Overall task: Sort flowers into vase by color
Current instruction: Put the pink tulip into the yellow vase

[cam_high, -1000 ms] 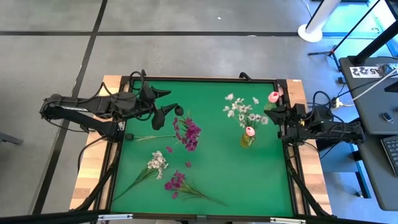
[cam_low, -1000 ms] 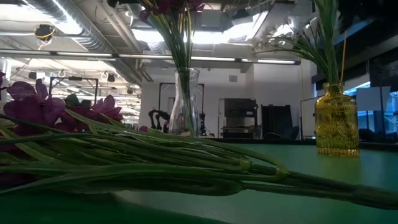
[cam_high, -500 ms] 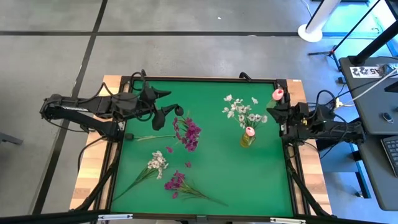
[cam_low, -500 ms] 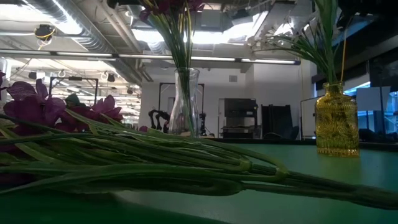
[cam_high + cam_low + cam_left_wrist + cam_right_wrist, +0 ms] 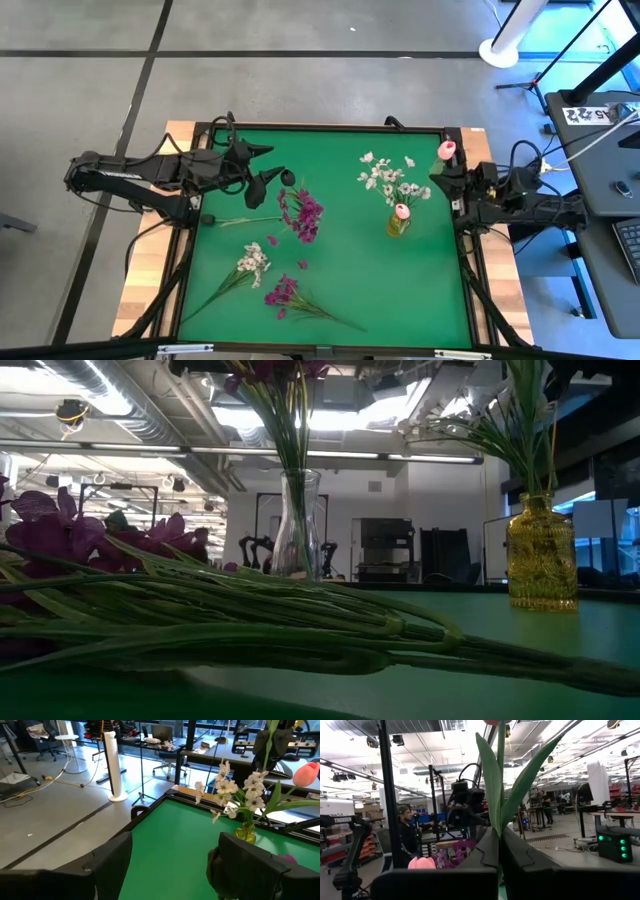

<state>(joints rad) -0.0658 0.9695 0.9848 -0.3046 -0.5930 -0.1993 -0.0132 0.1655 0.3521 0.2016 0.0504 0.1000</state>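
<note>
A pink tulip, bud [image 5: 446,150], is in my right gripper [image 5: 441,182], which is shut on it at the table's right edge, right of the yellow vase [image 5: 398,224]. That vase holds white blossoms [image 5: 385,176] and another pink tulip bud [image 5: 402,210]. My left gripper [image 5: 276,180] hangs open at the far left, touching nothing. Below it in the high view is a magenta cluster [image 5: 303,212]; in the low view it stands in a clear vase [image 5: 298,530]. A white spray [image 5: 250,264] and a magenta spray [image 5: 284,293] lie flat on the near left of the mat. My right gripper pinches the tulip's green stem [image 5: 499,827] between its two fingers, coming level from the table's right side, with the fingers across the stem. The tulip is lifted clear and stands roughly upright. Its long leaves [image 5: 490,775] rise above the fingers.
A thin stem [image 5: 240,221] with a dark end lies on the mat left of the magenta cluster. The green mat [image 5: 340,290] sits in a black frame. Bare mat lies between the vases and along the near right. A person [image 5: 408,832] stands in the room beyond.
My right gripper has shifted slightly with the tulip, and the bud now lies a little nearer the table's far edge.
</note>
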